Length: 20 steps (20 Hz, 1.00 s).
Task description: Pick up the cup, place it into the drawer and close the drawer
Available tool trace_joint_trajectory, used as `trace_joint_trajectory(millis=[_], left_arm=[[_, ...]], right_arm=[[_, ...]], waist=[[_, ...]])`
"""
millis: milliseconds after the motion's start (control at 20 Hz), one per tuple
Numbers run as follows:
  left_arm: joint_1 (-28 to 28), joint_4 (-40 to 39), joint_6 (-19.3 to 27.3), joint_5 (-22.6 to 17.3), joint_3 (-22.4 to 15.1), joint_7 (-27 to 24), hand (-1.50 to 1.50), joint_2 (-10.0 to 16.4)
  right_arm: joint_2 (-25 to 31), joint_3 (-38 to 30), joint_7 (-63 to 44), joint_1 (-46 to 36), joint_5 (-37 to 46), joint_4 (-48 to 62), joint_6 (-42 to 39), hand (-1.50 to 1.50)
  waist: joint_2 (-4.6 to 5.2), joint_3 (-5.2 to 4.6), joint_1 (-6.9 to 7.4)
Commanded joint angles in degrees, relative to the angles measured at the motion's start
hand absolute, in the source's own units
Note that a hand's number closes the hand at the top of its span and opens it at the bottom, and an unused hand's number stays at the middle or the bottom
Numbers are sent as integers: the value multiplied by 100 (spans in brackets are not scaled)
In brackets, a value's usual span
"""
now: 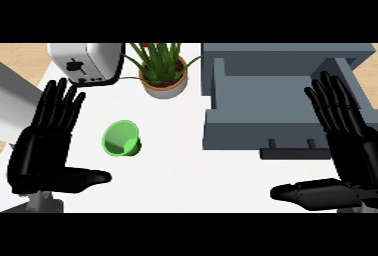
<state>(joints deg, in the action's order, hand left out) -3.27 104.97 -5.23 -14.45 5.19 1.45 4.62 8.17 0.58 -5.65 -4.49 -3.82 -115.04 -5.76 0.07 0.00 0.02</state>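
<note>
Both hands, left (40,145) and right (347,145), rest spread flat. Green cup (122,139) lies near the left one; the drawer (258,105) gapes right.

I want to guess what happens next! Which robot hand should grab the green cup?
Probably the left robot hand: the green cup lies close beside it, with nothing between them. The right robot hand is far across the counter, by the open drawer.
</note>
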Motion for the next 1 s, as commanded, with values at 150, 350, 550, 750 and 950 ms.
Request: trace_joint_trajectory(millis=[150,350,550,750,950], left_arm=[[-149,-1278,-181,167,325,-559,-150,159],[-511,-2265,-346,179,580,-910,-150,356],[-627,-2996,-446,165,796,-1326,-150,444],[-177,-3285,-222,625,578,-1872,-150,224],[-912,-4747,-407,659,744,-2434,-150,375]], right_arm=[[43,-228,35,-622,-61,523,-103,-150],[20,-216,239,-443,-33,597,-229,-150],[137,-398,-124,-502,-264,235,-288,-150],[207,-521,28,-640,-209,551,-370,-150],[76,-420,-266,-1008,-109,533,-146,-150]], waist=[[1,-2,-5],[1,-2,-25],[-2,-3,-41],[-5,-1,-10],[-1,-3,-31]])
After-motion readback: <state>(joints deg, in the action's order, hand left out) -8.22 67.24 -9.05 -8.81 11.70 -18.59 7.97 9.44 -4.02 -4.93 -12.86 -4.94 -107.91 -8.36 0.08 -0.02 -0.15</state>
